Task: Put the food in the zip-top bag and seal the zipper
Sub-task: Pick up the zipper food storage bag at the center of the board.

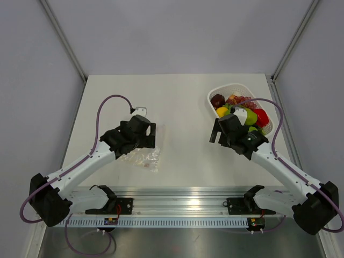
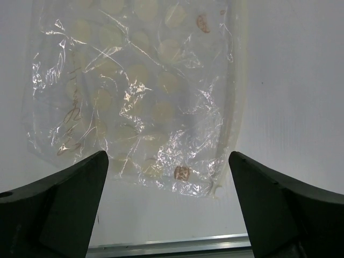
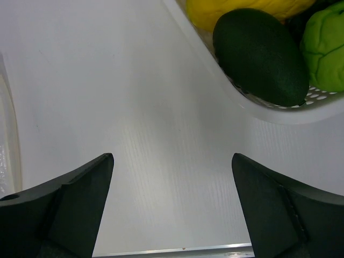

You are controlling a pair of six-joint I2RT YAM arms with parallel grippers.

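Note:
The zip-top bag (image 1: 143, 157) lies flat and empty on the table, just below my left gripper (image 1: 149, 135). In the left wrist view the bag (image 2: 140, 97) is crinkly and clear, with brown print marks, and the zipper (image 2: 236, 80) runs along its right edge. My left gripper (image 2: 167, 158) is open above the bag's near edge and holds nothing. The food (image 1: 242, 110) is piled in a white basket (image 1: 228, 88): dark purple, yellow, green and red pieces. My right gripper (image 1: 215, 131) is open and empty, left of the basket. A dark green avocado (image 3: 260, 54) lies in the basket ahead of my right gripper (image 3: 172, 158).
The basket rim (image 3: 279, 110) curves across the upper right of the right wrist view, with a yellow piece (image 3: 242, 11) and a light green piece (image 3: 325, 51) behind it. An aluminium rail (image 1: 172, 201) runs along the near table edge. Grey walls stand on both sides.

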